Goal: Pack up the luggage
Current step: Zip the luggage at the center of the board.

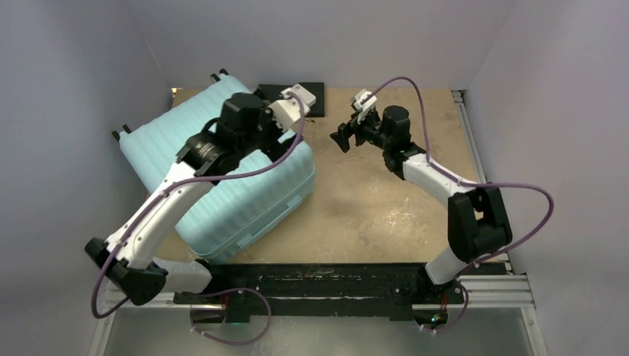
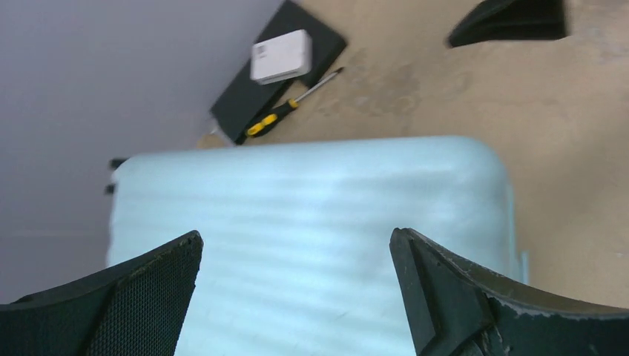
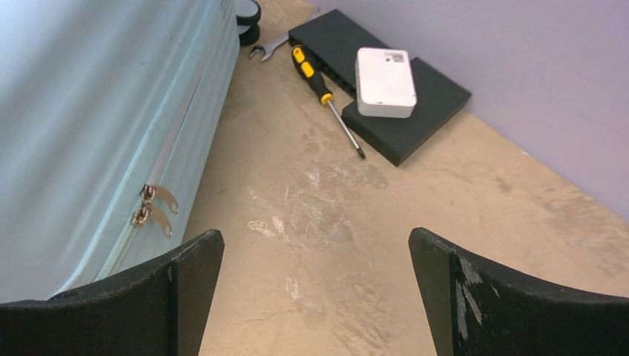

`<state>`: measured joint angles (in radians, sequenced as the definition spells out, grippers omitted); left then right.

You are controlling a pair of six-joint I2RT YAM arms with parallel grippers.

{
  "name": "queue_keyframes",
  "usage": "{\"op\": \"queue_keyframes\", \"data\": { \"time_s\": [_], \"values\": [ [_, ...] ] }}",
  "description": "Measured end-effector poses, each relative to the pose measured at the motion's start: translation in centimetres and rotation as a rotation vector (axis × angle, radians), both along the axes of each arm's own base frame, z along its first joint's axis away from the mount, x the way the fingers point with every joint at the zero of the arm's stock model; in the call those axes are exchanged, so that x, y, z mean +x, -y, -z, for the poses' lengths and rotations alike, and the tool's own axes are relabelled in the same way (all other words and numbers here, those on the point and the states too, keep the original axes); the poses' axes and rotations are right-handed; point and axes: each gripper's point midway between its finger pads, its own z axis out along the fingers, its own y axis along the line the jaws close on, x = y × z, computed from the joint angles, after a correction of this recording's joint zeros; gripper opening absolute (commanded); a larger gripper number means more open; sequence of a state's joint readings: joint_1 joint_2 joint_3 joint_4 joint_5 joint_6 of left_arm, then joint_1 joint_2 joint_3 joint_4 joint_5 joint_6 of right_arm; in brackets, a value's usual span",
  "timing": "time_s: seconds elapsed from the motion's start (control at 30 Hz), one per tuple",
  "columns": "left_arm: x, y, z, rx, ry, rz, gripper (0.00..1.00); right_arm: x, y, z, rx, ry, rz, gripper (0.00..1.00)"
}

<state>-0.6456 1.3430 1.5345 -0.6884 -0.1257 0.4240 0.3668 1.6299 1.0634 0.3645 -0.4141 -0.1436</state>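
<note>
The luggage [image 1: 245, 196] is a pale mint ribbed hard-shell suitcase. It lies closed and flat on the left of the table. My left gripper [image 2: 297, 245] is open and empty, hovering just above the ribbed shell [image 2: 311, 193]; in the top view its dark fingers show over the suitcase's back right part. My right gripper [image 1: 343, 137] is open and empty above bare table right of the suitcase. In the right wrist view its fingertips [image 3: 200, 252] frame the tabletop, with the suitcase side [image 3: 89, 111] and two zipper pulls [image 3: 156, 208] at the left.
A black foam pad [image 3: 430, 111] carrying a white box [image 3: 386, 81] lies at the back wall [image 1: 311, 96]. A yellow-and-black screwdriver [image 3: 323, 89] and a wrench [image 3: 271, 48] lie beside it. The suitcase wheels [image 3: 248, 15] face the back wall.
</note>
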Motion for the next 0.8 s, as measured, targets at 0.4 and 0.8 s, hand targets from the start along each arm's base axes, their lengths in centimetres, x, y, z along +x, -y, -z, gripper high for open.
{"op": "queue_keyframes", "data": {
  "time_s": [0.4,0.8],
  "values": [
    [-6.6,-19.6,-4.7,0.083,0.203,-0.579,0.80,-1.1,1.5,-4.5,-0.019,0.112,0.031,0.96],
    [-16.1,-29.2,-3.3,0.230,0.265,-0.889,0.00,3.1,-2.8,-3.7,-0.024,0.056,-0.074,0.87]
  ]
}}
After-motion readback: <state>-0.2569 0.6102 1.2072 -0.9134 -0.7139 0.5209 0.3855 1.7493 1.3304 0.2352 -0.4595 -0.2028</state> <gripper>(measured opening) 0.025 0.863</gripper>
